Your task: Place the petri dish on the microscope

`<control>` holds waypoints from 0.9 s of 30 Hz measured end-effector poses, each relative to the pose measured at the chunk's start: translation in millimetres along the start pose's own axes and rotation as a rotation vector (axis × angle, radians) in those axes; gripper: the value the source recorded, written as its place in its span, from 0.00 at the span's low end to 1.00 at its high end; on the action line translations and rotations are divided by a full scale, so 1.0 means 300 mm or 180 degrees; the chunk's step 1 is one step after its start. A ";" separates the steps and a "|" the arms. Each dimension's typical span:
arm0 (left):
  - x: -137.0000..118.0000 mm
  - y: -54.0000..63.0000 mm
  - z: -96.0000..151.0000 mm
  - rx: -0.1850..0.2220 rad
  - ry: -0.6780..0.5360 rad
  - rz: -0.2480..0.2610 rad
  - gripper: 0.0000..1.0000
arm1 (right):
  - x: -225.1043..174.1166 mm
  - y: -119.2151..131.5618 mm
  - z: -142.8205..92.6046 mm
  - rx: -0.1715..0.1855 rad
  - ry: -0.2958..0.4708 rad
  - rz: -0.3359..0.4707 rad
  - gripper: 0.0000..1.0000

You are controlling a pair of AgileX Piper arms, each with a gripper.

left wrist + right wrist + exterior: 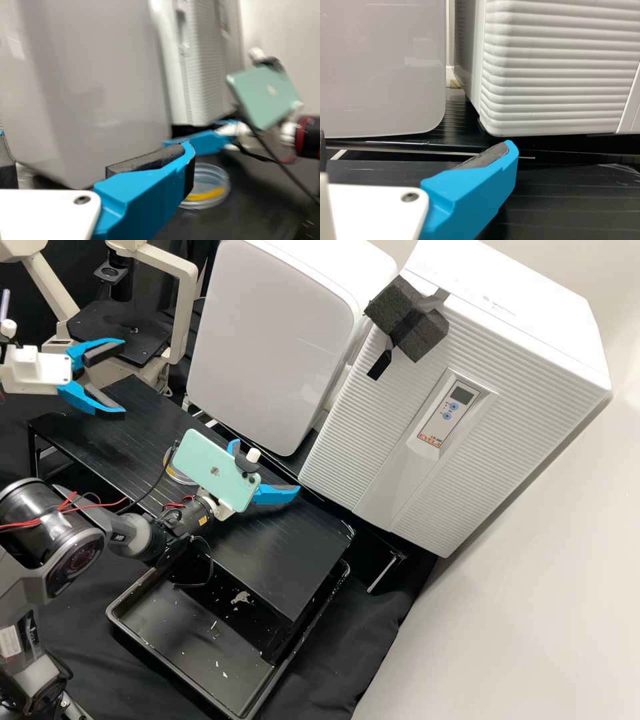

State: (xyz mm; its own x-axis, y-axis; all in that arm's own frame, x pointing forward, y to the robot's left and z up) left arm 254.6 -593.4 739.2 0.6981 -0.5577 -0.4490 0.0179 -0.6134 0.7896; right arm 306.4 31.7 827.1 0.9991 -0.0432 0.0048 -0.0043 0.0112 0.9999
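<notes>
While the petri dish (212, 176) is seen lying on the black platform (287, 540), the microscope (181, 313) is found at the far end of this platform, well apart from the dish. By the left wrist view, a yellow strip (202, 196) is contained in the dish, along one side of its bottom. In the high view the dish is partly covered by a mint-green phone (217, 470), which is carried on the right arm.

The left gripper (124, 377) is held widely open near the microscope, above the platform, and nothing is grasped between its two fingers. The right gripper (267, 467) is also opened wide, over the platform and just beyond the phone, and by it too nothing is seen to be held. Neither gripper is seen to touch the dish.

Behind the platform, a smooth white panel (273, 340) and a ribbed white appliance (520, 373) are placed side by side. On the ribbed one, a dark foam block (407, 317) is attached. A black tray (167, 627) is set partly below the platform, and some pale flakes (241, 598) are scattered in it.
</notes>
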 end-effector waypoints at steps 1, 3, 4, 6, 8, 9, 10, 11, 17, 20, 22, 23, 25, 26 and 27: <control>0.021 -0.009 0.016 -0.0003 -0.0050 -0.0069 1.00 | 0.000 0.000 0.000 0.0000 0.0000 0.0000 1.00; 0.054 -0.025 0.049 0.0005 -0.0152 -0.0175 1.00 | 0.000 0.000 0.000 0.0000 0.0000 0.0000 1.00; 0.070 -0.034 0.064 0.0029 -0.0194 -0.0235 1.00 | 0.000 0.000 0.000 0.0000 0.0000 0.0000 1.00; 0.095 -0.047 0.091 0.0098 -0.0265 -0.0335 1.00 | 0.000 0.000 0.000 0.0000 0.0000 0.0000 1.00; 0.118 -0.058 0.109 0.0132 -0.0313 -0.0406 1.00 | 0.000 0.000 0.000 0.0000 0.0000 0.0000 1.00; 0.129 -0.062 0.117 0.0133 -0.0336 -0.0423 1.00 | 0.000 0.000 0.000 0.0000 0.0000 0.0000 1.00; 0.140 -0.067 0.124 0.0135 -0.0357 -0.0444 1.00 | 0.000 0.000 0.000 0.0000 0.0000 0.0000 1.00; 0.149 -0.070 0.124 0.0144 -0.0359 -0.0456 1.00 | 0.000 0.000 0.000 0.0000 0.0000 0.0000 1.00; 0.212 -0.092 0.112 0.0188 -0.0294 -0.0633 1.00 | 0.000 0.000 0.000 0.0000 0.0000 0.0000 1.00; 0.239 -0.104 0.105 0.0178 -0.0253 -0.0732 1.00 | 0.000 0.000 0.000 0.0000 0.0000 0.0000 1.00; 0.256 -0.110 0.101 0.0108 -0.0225 -0.0778 1.00 | 0.000 0.000 0.000 0.0000 0.0000 0.0000 1.00; 0.261 -0.111 0.101 0.0061 -0.0230 -0.0791 1.00 | 0.000 0.000 0.000 0.0000 0.0000 0.0000 1.00; 0.274 -0.116 0.101 -0.0066 -0.0244 -0.0826 1.00 | 0.000 0.000 0.000 0.0000 0.0000 0.0000 1.00; 0.279 -0.119 0.102 -0.0123 -0.0258 -0.0839 1.00 | 0.000 0.000 0.000 0.0000 0.0000 0.0000 1.00; 0.284 -0.123 0.104 -0.0198 -0.0282 -0.0860 1.00 | 0.000 0.000 0.000 0.0000 0.0000 0.0000 1.00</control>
State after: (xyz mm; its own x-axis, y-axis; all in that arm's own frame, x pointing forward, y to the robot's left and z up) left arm 291.0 -635.9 658.8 0.5968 -0.4271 -0.6793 0.2405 -0.7124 0.6593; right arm 306.4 31.7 827.1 0.9991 -0.0432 0.0048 -0.0043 0.0112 0.9999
